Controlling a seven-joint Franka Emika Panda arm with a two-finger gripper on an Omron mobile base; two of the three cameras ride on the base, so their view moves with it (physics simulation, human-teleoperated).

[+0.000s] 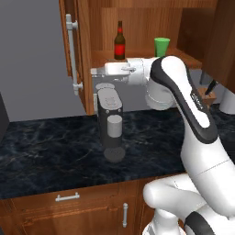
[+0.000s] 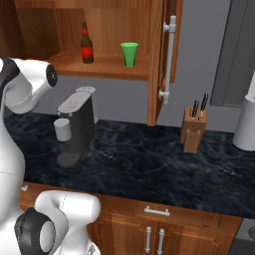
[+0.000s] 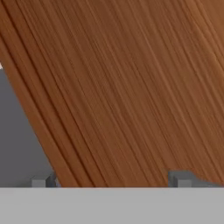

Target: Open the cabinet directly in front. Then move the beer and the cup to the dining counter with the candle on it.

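The cabinet (image 1: 137,27) stands with both doors swung wide. Its left door (image 1: 78,50) carries a silver bar handle (image 1: 71,55); the right door (image 2: 160,60) is seen edge-on. On the shelf stand the beer (image 1: 120,42) (image 2: 87,46) and, to its right, the green cup (image 1: 161,47) (image 2: 129,54). My gripper (image 1: 94,75) points left, just below the shelf and close to the left door's inner face. Its fingers are spread wide with nothing between them. In the hand view the gripper (image 3: 109,180) faces wood grain at close range. The dining counter and the candle are out of view.
A dark coffee machine (image 1: 110,119) (image 2: 77,124) stands on the black marble counter (image 1: 46,151) right under my hand. A wooden knife block (image 2: 193,128) is to the right, with a white paper towel roll beyond it. Base cabinets with short handles run below.
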